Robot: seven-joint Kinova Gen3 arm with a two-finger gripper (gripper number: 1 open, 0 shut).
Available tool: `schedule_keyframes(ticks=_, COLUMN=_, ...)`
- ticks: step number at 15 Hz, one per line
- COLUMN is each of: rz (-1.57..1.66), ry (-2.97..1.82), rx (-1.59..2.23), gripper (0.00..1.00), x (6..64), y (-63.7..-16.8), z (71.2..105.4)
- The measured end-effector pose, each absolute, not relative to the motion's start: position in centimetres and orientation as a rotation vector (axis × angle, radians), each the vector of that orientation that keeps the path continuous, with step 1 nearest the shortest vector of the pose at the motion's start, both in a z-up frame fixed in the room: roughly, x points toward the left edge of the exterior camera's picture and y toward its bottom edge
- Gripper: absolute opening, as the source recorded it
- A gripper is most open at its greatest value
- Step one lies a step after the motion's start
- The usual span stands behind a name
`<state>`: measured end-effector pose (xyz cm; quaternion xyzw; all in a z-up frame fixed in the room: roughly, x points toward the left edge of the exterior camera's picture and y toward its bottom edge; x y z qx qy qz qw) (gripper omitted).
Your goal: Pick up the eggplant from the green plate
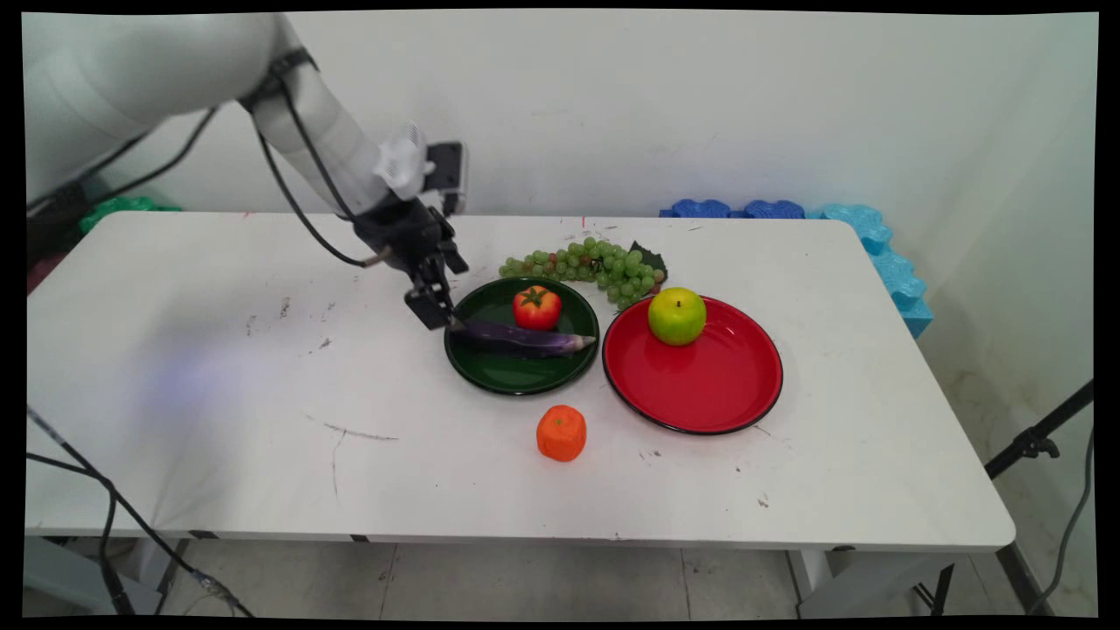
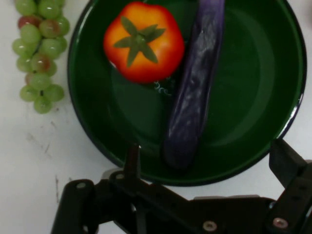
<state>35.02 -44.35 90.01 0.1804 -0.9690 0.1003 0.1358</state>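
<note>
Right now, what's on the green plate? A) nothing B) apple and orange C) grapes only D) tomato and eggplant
D: the tomato and the purple eggplant both lie on the green plate; the apple sits on the red plate.

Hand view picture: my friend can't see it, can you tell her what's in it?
An open black gripper hovers over a dark green plate holding a purple eggplant and a red tomato side by side. Green grapes lie on the white table beside the plate.
</note>
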Motion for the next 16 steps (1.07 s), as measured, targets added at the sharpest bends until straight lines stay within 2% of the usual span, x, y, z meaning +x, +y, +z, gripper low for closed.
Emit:
schedule_keyframes(ticks=6, rz=0.229, ry=-2.855, rx=0.428, gripper=1.00, x=33.0, y=-46.7, z=85.8)
schedule_keyframes(ticks=15, rz=0.171, ry=-2.873, rx=0.361, gripper=1.00, x=31.6, y=-48.2, z=82.8)
schedule_keyframes(ticks=16, rz=0.167, ry=-2.872, rx=0.356, gripper=0.00, x=31.5, y=-48.3, z=82.6)
